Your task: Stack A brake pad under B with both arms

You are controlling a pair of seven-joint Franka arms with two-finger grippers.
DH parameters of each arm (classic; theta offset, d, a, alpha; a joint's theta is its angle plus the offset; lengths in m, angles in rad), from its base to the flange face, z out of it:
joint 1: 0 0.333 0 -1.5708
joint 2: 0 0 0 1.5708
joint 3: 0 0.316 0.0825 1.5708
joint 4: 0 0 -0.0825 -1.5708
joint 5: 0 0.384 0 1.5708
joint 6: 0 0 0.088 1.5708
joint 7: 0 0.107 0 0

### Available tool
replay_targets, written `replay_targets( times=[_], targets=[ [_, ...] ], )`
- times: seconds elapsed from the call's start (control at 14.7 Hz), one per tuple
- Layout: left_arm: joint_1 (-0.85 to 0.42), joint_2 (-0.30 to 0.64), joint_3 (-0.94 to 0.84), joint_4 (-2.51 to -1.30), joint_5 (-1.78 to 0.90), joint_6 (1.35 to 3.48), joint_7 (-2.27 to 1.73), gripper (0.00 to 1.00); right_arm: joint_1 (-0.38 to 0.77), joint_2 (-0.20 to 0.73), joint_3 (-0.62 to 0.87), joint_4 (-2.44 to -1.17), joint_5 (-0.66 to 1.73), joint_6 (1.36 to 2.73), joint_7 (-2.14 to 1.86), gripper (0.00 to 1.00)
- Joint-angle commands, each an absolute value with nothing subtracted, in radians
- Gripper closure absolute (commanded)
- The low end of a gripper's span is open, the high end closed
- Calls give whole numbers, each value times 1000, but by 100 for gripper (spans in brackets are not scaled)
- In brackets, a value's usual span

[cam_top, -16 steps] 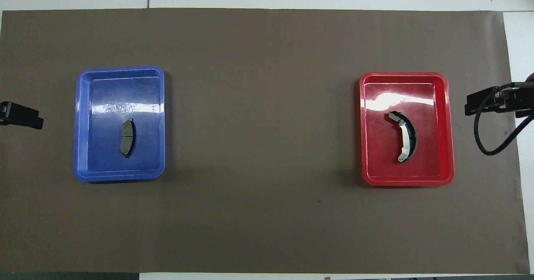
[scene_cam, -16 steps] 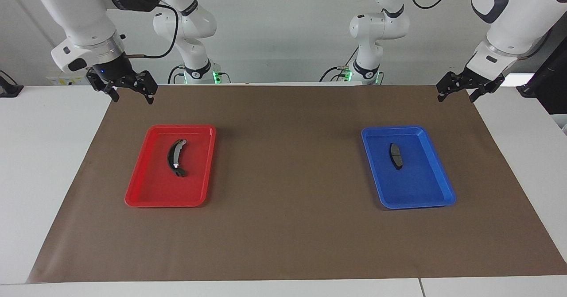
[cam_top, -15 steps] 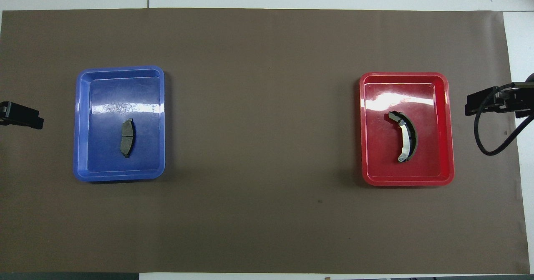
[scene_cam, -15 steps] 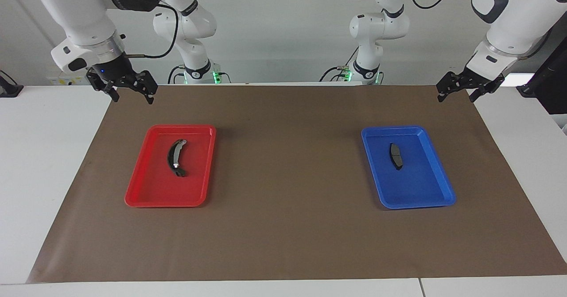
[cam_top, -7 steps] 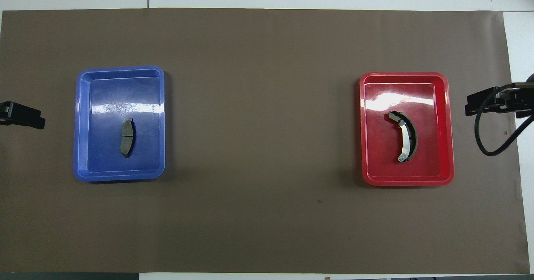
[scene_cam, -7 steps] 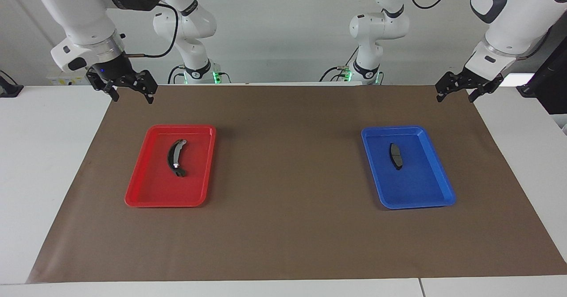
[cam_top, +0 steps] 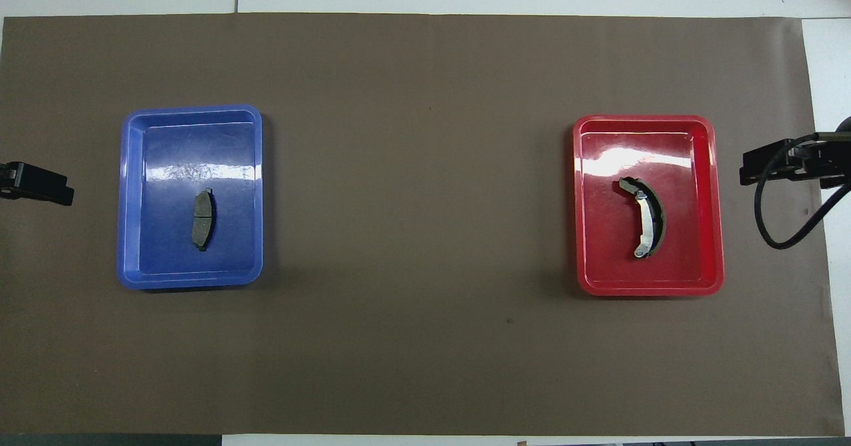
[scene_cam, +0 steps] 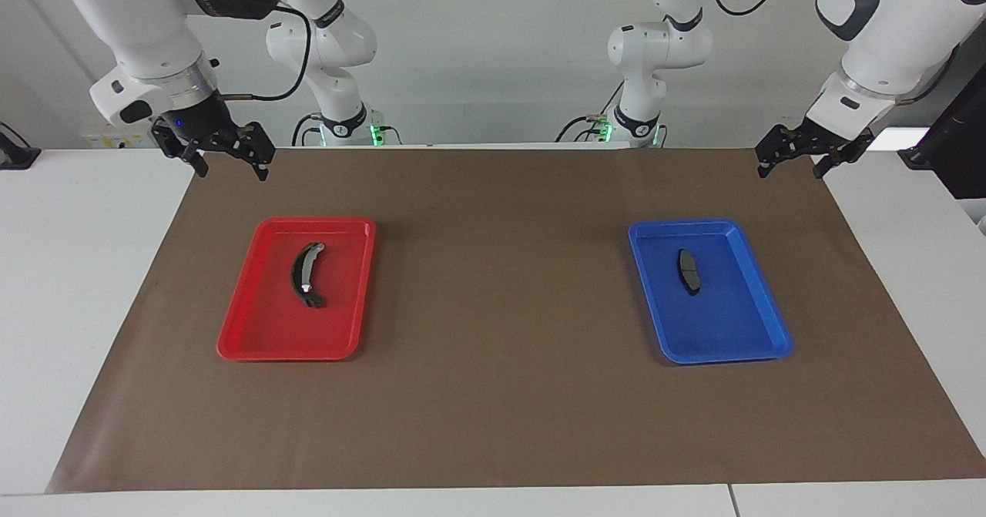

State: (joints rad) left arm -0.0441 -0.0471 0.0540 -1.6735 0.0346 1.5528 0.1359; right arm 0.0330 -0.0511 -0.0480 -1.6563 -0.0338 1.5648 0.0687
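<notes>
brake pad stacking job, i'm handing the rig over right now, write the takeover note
Left gripper: open, empty, raised over the brown mat's edge at its own end.
Right gripper: open, empty, raised over the mat's edge at its end.
Short flat dark grey brake pad: lies in the blue tray.
Long crescent black brake piece with silvery ends: lies in the red tray.
Done: nothing.
Left: pick both, set the crescent piece on the pad.

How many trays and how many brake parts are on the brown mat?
Trays: 2, a red tray and a blue tray.
Brake parts: 2, a long curved piece and a short dark pad.
Total: 4.
</notes>
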Motion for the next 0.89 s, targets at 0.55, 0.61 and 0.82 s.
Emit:
replay_targets(
  times=[0.55, 0.61, 0.82],
  targets=[
    [-52, -101, 41, -1963, 55, 1876, 141, 0, 28, -115, -38, -2075, 23, 1951, -29, 0],
    [-52, -100, 41, -2012, 55, 1932, 138, 1, 28, -97, -38, -2126, 23, 2029, -37, 0],
    [-89, -78, 43, -2175, 55, 2131, 127, 1, 28, -58, -38, -2265, 25, 2285, -71, 0]
  ],
)
